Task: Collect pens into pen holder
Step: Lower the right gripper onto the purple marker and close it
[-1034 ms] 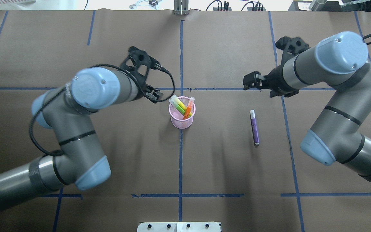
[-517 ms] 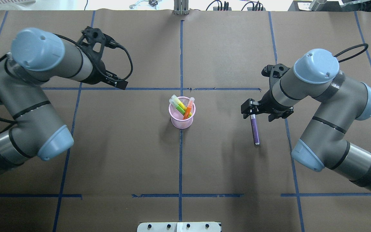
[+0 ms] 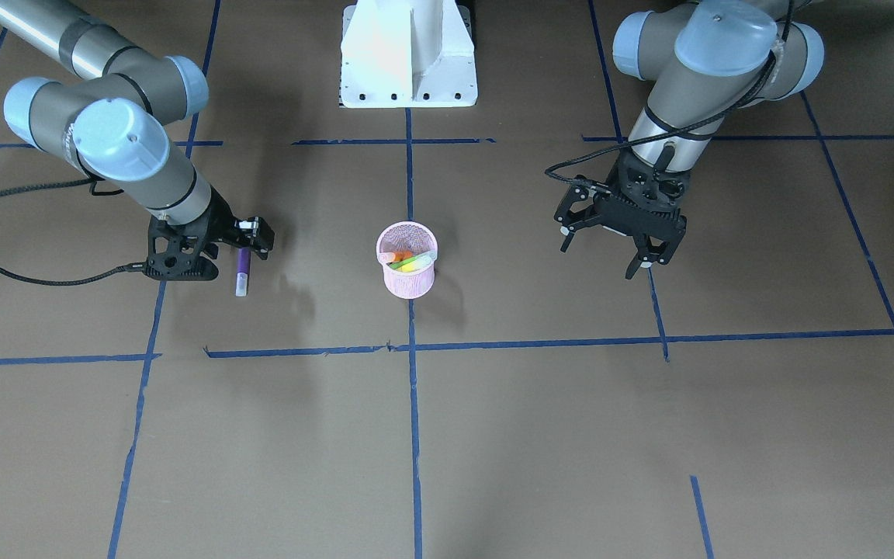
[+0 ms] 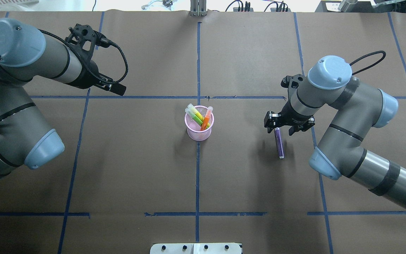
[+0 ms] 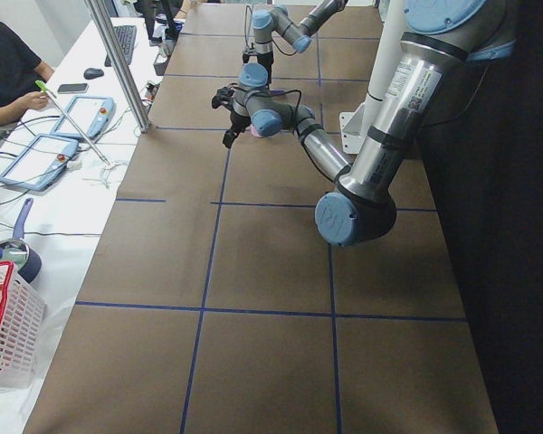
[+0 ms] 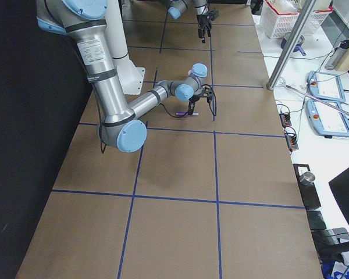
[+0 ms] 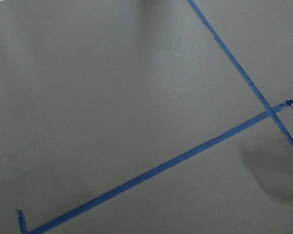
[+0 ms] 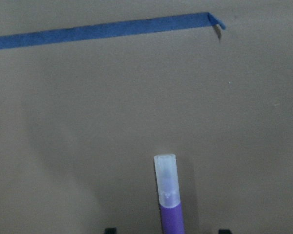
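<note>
The pink mesh pen holder (image 4: 199, 135) (image 3: 407, 286) stands at the table's middle, with a yellow pen (image 4: 195, 112), a green pen (image 4: 198, 120) and an orange pen (image 4: 206, 119) leaning inside. A purple pen (image 4: 279, 146) (image 3: 241, 268) (image 8: 167, 195) lies flat on the table to its right. My right gripper (image 4: 279, 129) (image 3: 246, 244) is low over the pen's capped end, open, one fingertip (image 8: 110, 230) on each side of the barrel. My left gripper (image 3: 598, 260) (image 4: 115, 88) hangs open and empty, well to the left of the holder.
Blue tape lines cross the brown table cover. The robot's white base plate (image 3: 408, 54) sits at the near edge. Beyond the far edge there are cables (image 4: 245, 6), and a side bench with tablets (image 5: 27, 161) and a seated person (image 5: 4, 72).
My left arm has swung back and to the left, away from the pen holder. My right arm has come forward and down over the purple pen's capped end.
</note>
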Controlling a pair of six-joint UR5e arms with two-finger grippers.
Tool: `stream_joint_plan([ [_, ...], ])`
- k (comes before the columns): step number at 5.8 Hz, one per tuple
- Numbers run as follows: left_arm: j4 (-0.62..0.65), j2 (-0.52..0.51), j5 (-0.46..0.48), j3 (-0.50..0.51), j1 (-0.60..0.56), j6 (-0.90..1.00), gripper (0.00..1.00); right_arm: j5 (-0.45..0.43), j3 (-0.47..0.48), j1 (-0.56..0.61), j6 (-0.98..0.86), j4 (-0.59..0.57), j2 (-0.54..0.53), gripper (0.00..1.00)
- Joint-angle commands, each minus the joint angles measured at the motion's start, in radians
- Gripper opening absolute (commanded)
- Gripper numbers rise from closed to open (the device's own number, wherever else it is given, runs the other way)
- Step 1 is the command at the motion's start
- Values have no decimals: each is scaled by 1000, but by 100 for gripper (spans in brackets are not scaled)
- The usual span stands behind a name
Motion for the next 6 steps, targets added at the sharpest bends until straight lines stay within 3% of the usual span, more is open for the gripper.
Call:
stream_joint_plan([
  [1, -1, 2, -1, -4, -1, 0, 98, -6, -36, -18, -2, 1, 12, 70],
  [2, -1, 2, 1, -4, -1, -2, 99, -6, -36, -20, -2, 1, 12, 63],
  [3, -1, 2, 1, -4, -1, -2, 99, -6, -36, -22, -2, 1, 12, 36],
  [5, -1, 4, 2, -4, -1, -3, 99, -6, -35, -29, -2, 1, 11, 1],
  [6, -1, 2, 1, -4, -1, -5, 99, -3, -29, -28, -2, 1, 12, 0],
])
